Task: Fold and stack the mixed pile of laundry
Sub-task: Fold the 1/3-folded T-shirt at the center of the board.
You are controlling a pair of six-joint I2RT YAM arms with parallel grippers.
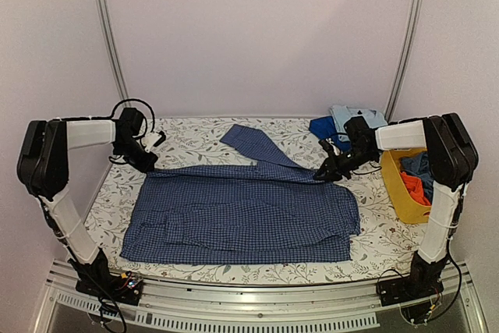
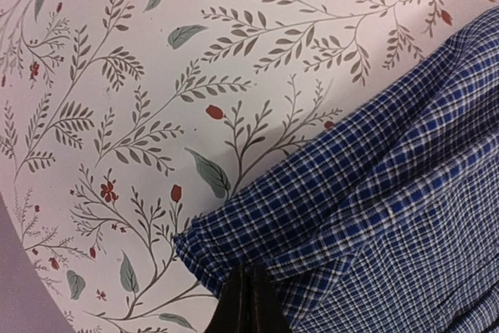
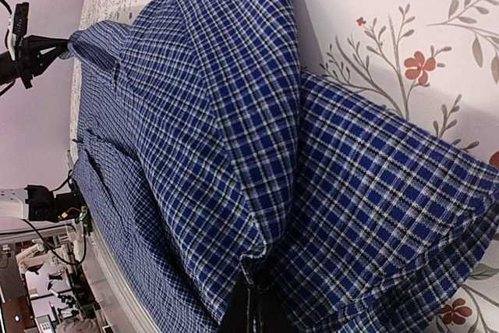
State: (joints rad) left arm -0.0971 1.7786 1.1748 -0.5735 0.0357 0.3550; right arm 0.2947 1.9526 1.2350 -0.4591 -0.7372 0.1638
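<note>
Closed black fingertips of the left gripper point(image 2: 248, 302) are seen pinched on one far corner of a blue small-check fabric shirt point(image 1: 242, 216). The right gripper point(image 3: 251, 311) is likewise clamped shut on a bunched fold at the shirt's opposite far corner. Between the two grips the far edge of the garment is drawn straight. The rest is spread flat across a white table cover point(image 1: 187, 136) printed with grey-green sprigs and red buds, with the hem toward the arm bases. One long sleeve point(image 1: 253, 146) is laid diagonally beyond the far edge. Behind the right gripper, a royal-blue garment point(image 1: 323, 125) and a pale blue folded garment point(image 1: 355, 117) are piled at the back of the table. Beside the right arm a yellow plastic basket point(image 1: 396, 193) is set, with a red-orange cloth piece point(image 1: 415, 187) and a dark navy piece point(image 1: 417, 165) inside it.
</note>
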